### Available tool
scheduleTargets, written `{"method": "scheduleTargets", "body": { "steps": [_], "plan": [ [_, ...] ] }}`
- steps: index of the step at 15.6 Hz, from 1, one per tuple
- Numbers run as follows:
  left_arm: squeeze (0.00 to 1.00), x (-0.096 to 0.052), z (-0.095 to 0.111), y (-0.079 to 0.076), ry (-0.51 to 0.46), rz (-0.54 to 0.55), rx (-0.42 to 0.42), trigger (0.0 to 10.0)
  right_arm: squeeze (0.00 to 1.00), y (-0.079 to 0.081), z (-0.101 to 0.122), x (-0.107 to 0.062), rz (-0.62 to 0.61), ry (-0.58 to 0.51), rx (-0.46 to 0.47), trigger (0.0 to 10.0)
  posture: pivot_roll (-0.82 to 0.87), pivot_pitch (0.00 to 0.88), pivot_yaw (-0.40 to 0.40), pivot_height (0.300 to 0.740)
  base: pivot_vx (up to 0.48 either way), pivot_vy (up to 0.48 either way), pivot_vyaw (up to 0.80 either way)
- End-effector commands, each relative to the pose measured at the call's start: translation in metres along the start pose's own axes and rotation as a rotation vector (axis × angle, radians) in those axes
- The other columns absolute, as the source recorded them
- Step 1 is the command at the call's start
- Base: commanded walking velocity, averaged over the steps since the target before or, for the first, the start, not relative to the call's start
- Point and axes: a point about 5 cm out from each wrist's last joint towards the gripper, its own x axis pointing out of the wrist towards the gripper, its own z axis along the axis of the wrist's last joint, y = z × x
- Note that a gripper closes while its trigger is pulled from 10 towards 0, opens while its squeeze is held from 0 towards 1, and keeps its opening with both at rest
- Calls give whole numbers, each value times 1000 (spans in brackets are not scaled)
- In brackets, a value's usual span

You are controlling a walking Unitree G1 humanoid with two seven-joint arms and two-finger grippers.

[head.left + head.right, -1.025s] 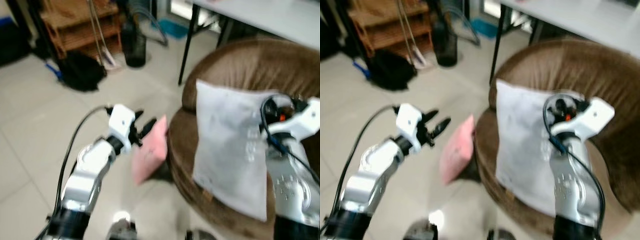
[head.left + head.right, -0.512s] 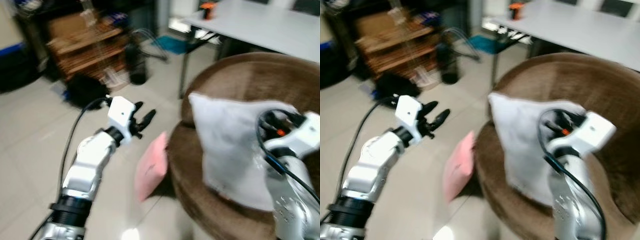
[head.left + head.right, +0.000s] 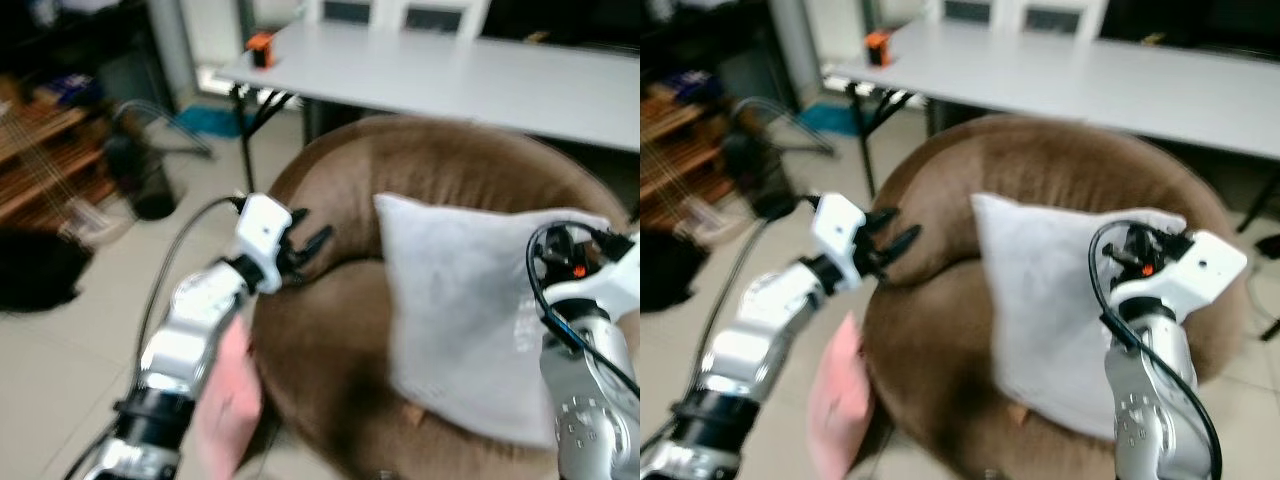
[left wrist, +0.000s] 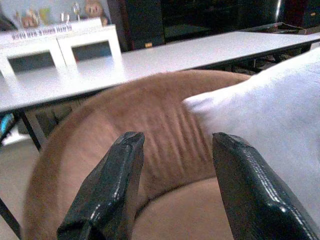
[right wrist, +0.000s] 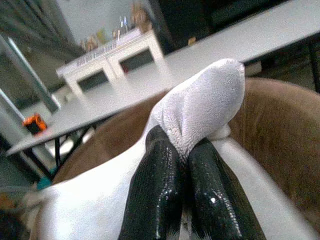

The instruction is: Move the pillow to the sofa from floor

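The right gripper [image 5: 175,150] is clenched on a corner of the white pillow [image 3: 470,310], a pinch the right wrist view shows plainly while the head views hide it behind the wrist. The pillow hangs from it over the brown sofa's seat, in front of the backrest. At nine o'clock from it, the left gripper [image 3: 305,250] hovers released over the sofa's rim, fingers [image 4: 107,195] spread. A pink cushion [image 3: 840,400] lies on the floor at seven o'clock; a grey table [image 3: 450,75] stands at twelve.
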Motion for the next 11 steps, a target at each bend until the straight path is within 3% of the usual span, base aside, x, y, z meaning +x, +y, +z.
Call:
{"method": "scheduleTargets", "body": {
  "steps": [1, 5, 8, 11],
  "plan": [
    [0, -4, -2, 1, 7, -7, -1, 10000, 0, 7, 7, -2, 38, -40, 9, 10000, 15, 12, 16, 740, 341, 0, 0],
    [0, -7, -7, -2, 39, -52, 53, 10000, 0, 18, 9, -2, 114, -31, 14, 10000, 14, 18, 7, 740, 0, 0, 0],
    [0, -13, -8, 1, 48, -61, 45, 10000, 0, 23, 10, 0, 158, -23, -5, 10000, 15, 18, 0, 740, 0, 0, 0],
    [0, -15, -14, 5, 79, -9, 62, 10000, 0, 30, 13, 3, 234, -5, 7, 10000, 18, 21, -9, 740, 0, 0, 0]
  ]
}}
